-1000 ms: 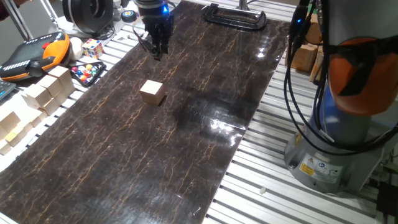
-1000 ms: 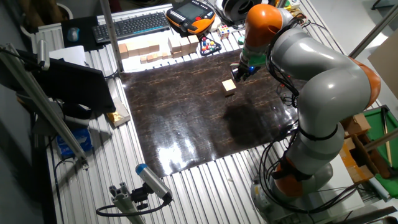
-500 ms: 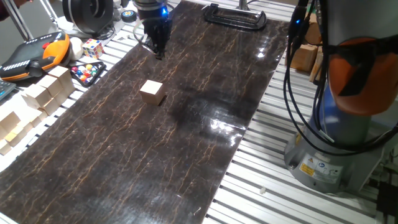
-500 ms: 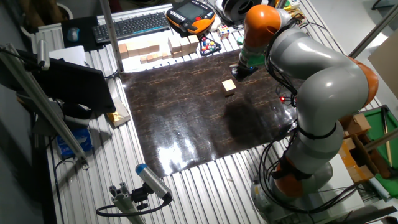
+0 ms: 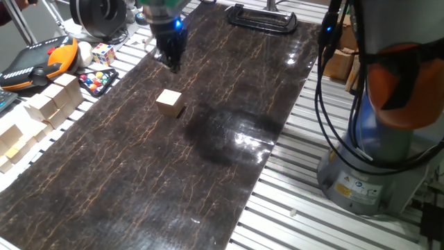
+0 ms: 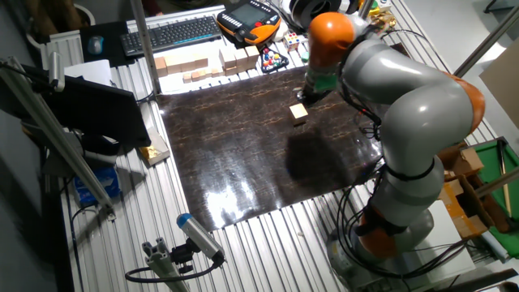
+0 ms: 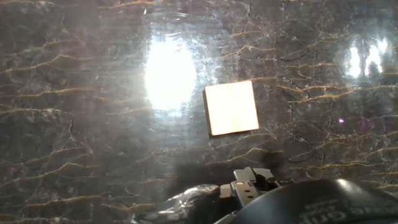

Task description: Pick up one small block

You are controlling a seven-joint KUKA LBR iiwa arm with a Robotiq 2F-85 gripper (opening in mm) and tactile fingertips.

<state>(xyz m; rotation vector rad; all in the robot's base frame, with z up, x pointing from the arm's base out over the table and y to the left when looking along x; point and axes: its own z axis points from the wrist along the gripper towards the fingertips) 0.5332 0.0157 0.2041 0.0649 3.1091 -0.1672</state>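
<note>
The small block [image 5: 169, 103] is a plain light-tan wooden cube standing alone on the dark marbled mat [image 5: 208, 167]. It also shows in the other fixed view [image 6: 299, 113] and, from above, in the hand view [image 7: 231, 107]. My gripper [image 5: 171, 61] hangs above the mat, a short way beyond the block and apart from it. It shows in the other fixed view [image 6: 306, 95] just up-right of the block. Its fingers look like one dark taper from the side, so their gap is hidden. Nothing is held.
Left of the mat lie a multicoloured puzzle cube [image 5: 103, 53], a tray of coloured balls [image 5: 96, 81], larger pale wooden blocks [image 5: 52, 101] and an orange-black pendant [image 5: 35, 61]. A black clamp [image 5: 262, 17] sits at the mat's far end. The arm's base [image 5: 378, 153] stands at the right.
My gripper has moved a little left and lower toward the block's side of the mat, and the hand has turned. The block has not moved.
</note>
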